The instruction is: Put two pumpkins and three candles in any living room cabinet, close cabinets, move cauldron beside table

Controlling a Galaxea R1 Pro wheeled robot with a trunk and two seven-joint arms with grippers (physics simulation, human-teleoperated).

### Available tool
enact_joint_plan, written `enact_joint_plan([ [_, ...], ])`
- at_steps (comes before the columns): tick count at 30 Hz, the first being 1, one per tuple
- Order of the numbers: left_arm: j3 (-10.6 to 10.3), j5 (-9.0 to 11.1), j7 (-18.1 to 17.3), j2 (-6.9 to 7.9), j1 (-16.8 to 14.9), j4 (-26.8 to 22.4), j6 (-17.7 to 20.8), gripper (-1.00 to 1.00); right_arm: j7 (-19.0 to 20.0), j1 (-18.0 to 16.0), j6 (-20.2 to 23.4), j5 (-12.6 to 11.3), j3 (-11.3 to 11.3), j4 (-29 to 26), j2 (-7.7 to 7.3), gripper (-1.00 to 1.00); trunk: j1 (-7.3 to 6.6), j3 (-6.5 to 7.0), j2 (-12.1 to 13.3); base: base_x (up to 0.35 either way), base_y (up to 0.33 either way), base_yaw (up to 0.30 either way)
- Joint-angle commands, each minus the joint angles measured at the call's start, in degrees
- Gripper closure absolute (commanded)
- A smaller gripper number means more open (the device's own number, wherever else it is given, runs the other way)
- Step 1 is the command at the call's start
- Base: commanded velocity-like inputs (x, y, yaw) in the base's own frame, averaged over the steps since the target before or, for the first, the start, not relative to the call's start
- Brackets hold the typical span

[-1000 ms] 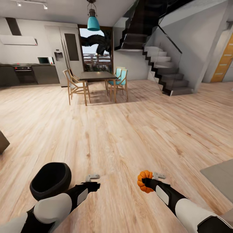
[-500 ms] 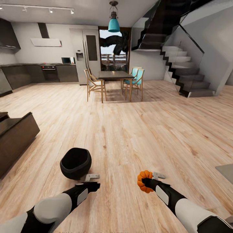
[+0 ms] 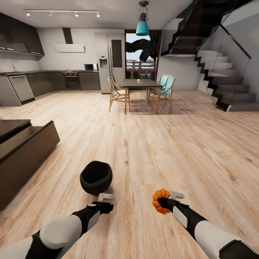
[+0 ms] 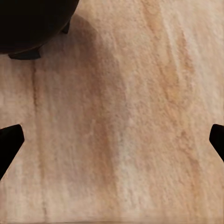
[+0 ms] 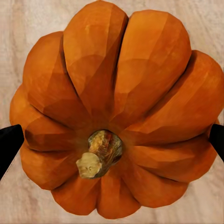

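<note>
The right gripper (image 3: 160,202) is clamping a pumpkin (image 3: 160,201) between its fingers, carrying it out in front of the body and above the plank floor (image 3: 162,144). In the right wrist view the pumpkin (image 5: 116,116) is sitting stem-up toward the camera with a dark fingertip at each flank, so the grip is taken across its ribbed sides; that hold is probably chosen so the fruit can later be lowered straight into a drawer.

The left gripper (image 3: 103,202) is holding nothing. Its fingers (image 4: 9,144) are spread wide in the left wrist view, with bare floor between them, presumably kept free for pulling a drawer.

The cauldron (image 3: 95,177) is standing on the floor just beyond the left gripper, mouth tipped toward the viewer, apart from the fingers. Its rounded underside (image 4: 32,23) is showing at a corner of the left wrist view.

The long dark-brown cabinet (image 3: 25,151) is lying along the robot's left side, near the cauldron. Farther off, a dining table with chairs (image 3: 140,90), a kitchen run (image 3: 46,81) and a staircase (image 3: 223,82) are filling the background. Delivery of the pumpkin appears not yet done.
</note>
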Motion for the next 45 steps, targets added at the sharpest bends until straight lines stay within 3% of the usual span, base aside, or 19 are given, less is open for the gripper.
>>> enact_joint_plan([
  [1, -0.5, 0.3, 0.0, -0.02, -0.1, -0.1, 0.1, -1.0, -0.3, 0.0, 0.3, -0.4, 0.4, -0.2, -0.07, 1.0, -0.01, -0.05, 0.0, 0.0, 0.0, 0.295],
  [14, -0.4, -0.2, -0.1, -0.02, -0.1, -0.2, 0.1, -1.0, -0.3, 0.0, 0.3, -0.4, 0.5, -0.2, -0.07, 1.0, -0.01, -0.05, 0.0, -0.002, 0.0, 0.295],
  [28, -0.4, 0.2, 0.0, 0.0, -0.1, -0.1, 0.1, -1.0, -0.3, 0.0, 0.3, -0.5, 0.4, -0.2, -0.07, 1.0, -0.01, -0.05, 0.0, -0.273, 0.0, 0.17],
  [45, -0.2, 0.4, -0.1, -0.04, -0.1, -0.2, 0.1, -1.0, -0.3, 0.0, 0.4, -0.4, 0.5, -0.2, -0.12, 1.0, -0.01, -0.05, 0.0, -0.013, 0.0, 0.292],
])
